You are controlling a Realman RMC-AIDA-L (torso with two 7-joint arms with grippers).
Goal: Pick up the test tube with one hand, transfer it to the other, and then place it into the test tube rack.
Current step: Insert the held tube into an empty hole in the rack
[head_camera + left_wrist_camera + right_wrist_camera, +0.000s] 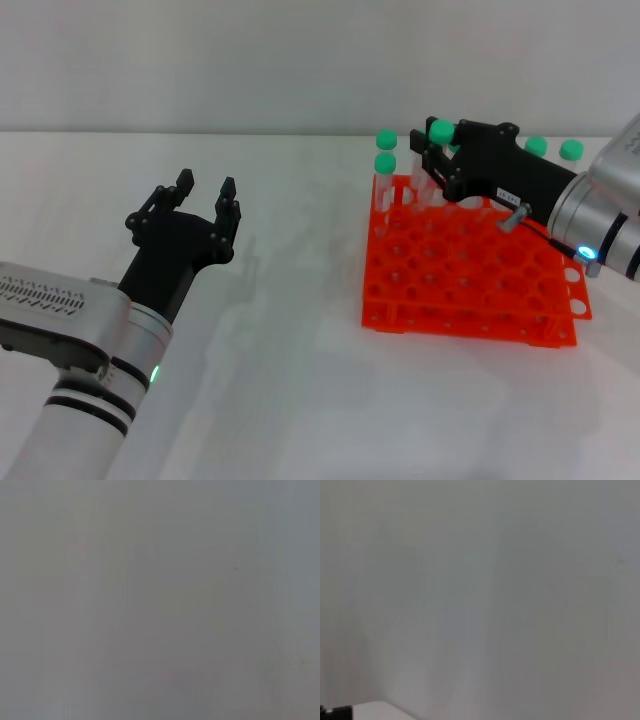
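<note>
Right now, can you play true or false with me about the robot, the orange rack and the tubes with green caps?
1. The left gripper is holding a test tube. False: its jaws are open and empty, off to the left of the rack.
2. The right gripper is over the back of the test tube rack. True.
3. The rack is blue. False: it is bright orange.
4. The right gripper's jaws are shut on the test tube with a green cap. True.
5. The rack has no tubes in it. False: other tubes with green caps stand along its back row.
</note>
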